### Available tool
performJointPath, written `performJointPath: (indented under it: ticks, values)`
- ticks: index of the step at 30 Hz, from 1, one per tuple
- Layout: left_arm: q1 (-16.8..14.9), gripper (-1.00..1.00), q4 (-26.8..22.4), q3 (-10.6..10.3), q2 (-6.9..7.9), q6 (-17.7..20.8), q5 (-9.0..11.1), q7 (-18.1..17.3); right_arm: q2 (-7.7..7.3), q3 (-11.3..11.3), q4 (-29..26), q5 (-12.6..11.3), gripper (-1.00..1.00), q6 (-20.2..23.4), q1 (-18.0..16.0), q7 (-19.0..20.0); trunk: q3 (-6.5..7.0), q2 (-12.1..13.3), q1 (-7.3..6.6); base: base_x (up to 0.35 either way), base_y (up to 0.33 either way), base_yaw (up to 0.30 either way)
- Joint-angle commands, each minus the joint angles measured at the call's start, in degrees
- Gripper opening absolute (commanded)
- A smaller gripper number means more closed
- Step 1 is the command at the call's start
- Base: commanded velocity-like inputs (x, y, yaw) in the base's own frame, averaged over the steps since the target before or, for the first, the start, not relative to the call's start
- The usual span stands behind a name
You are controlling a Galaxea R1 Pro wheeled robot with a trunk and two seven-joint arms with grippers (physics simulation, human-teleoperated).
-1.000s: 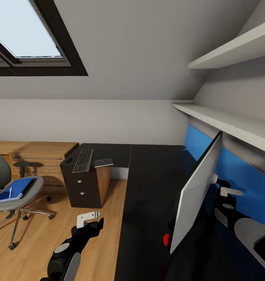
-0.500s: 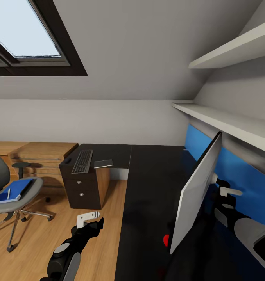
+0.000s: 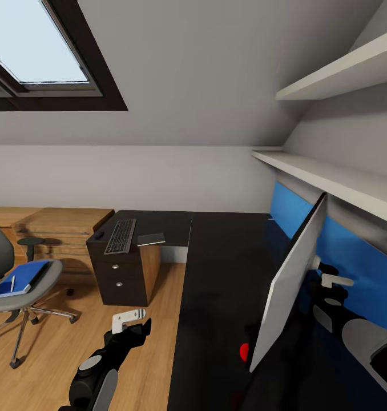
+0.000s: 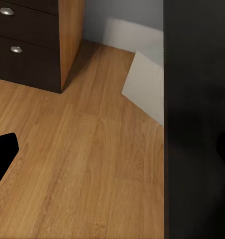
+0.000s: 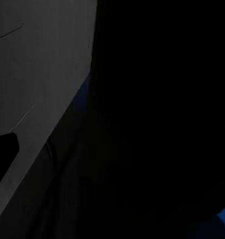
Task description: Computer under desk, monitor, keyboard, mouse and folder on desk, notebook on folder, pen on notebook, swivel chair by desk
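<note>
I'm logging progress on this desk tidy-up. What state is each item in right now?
Wide silver-backed monitor: on the glossy black desk, tilted.
Slim dark keyboard: flat on the desk's far wing.
Thin dark grey notebook: flat beside the keyboard.
Bright blue folder: lying on the grey swivel chair seat.
Slim white pen: lying on the folder.
Left end effector: holding nothing; cannot tell how its jaws stand.
</note>
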Motion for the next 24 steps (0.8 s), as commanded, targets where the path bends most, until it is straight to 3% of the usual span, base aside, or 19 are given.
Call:
performJointPath:
  ticks: [1, 24]
  values:
    - [-0.04, 1.0, -0.07, -0.06, 0.0, 0.2, 0.61, 0.52, -0.02, 0.49, -0.08, -0.47, 1.0, -0.05, -0.02, -0.23, -0.08, -0.06, 0.01, 0.0, 0.0, 0.0]
    - [-0.04, 1.0, -0.07, -0.06, 0.0, 0.2, 0.68, 0.52, -0.02, 0.49, -0.09, -0.47, 1.0, -0.05, 0.0, -0.23, -0.08, -0.06, 0.01, -0.011, 0.0, 0.0]
